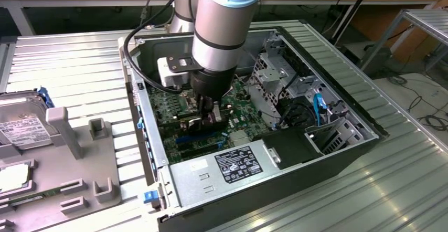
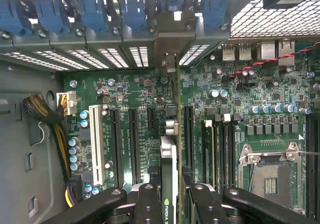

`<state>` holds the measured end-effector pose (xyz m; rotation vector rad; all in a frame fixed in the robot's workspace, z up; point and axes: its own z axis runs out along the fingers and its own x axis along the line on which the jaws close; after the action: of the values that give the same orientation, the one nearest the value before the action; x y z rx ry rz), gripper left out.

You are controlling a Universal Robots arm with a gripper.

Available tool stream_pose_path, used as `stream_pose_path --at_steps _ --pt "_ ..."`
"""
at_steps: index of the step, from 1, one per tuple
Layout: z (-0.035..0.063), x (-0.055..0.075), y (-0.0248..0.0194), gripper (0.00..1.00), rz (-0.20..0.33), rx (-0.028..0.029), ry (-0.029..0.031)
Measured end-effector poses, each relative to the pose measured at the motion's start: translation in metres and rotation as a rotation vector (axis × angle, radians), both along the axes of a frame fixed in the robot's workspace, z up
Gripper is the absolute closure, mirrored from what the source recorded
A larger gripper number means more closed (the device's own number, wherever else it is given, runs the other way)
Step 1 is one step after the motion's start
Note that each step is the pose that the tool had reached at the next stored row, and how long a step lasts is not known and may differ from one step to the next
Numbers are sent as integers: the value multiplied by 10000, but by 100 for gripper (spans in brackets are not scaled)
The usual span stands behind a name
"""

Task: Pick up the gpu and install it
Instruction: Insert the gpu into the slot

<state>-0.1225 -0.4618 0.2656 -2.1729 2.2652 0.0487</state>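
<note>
Over on the exterior view's left there's a grey plastic parts tray [image 1: 84, 164] sitting on the ribbed metal table [image 1: 77, 69], with a silver hard drive [image 1: 21, 124] propped in it, white label up. Moving right you get the open PC case [image 1: 350, 116] lying on its side, and the arm [image 1: 224, 27] is reaching straight down into the middle of it, over the green motherboard [image 1: 242, 98]. The gripper [image 1: 209, 117] is down low by the board, and in the wrist view you can see the gripper [image 2: 169, 196] fingers [image 2: 148, 204] pinched on either side of the gpu [image 2: 169, 174], so it's partly closed and clamped on the card, which is held edge-on and upright. The card's metal bracket end lines up with the rear slot openings under the blue clips [image 2: 110, 12]. It hangs just above the board between the black expansion slots [image 2: 125, 144], with the white slot [image 2: 96, 139] further off to one side and the CPU socket [image 2: 270, 171] on the other. Whether the card edge is already touching a slot, can't tell. At the exterior view's lower middle there's the silver power supply [image 1: 224, 171], and toward the right the drive cage [image 1: 280, 80].
</note>
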Motion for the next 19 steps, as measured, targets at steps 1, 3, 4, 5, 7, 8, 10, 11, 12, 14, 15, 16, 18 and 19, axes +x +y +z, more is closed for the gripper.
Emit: stream_pose_path --at_steps 1,3,4,5,7,8,10,11,12,14,15,16,18,19 --pt "0 -4 0 73 3 0 -1" --pt "0 -5 0 73 4 -1 0" --pt "1 -6 2 73 3 -2 1" --pt "1 -6 5 73 2 -2 2" --pt "0 -6 9 73 3 -1 1" --pt "0 -6 9 73 4 -1 1" --pt "-4 -8 8 73 6 -2 1" --pt "-9 -10 7 73 7 -1 0" --pt "-13 -12 7 73 7 -1 0" --pt "-18 -14 6 73 9 -2 1" --pt "-19 -15 6 73 9 -2 2" --pt "-21 -18 6 73 9 -2 1" --pt "-22 -19 6 73 9 -2 1" --pt "-22 -19 6 73 8 -2 1"
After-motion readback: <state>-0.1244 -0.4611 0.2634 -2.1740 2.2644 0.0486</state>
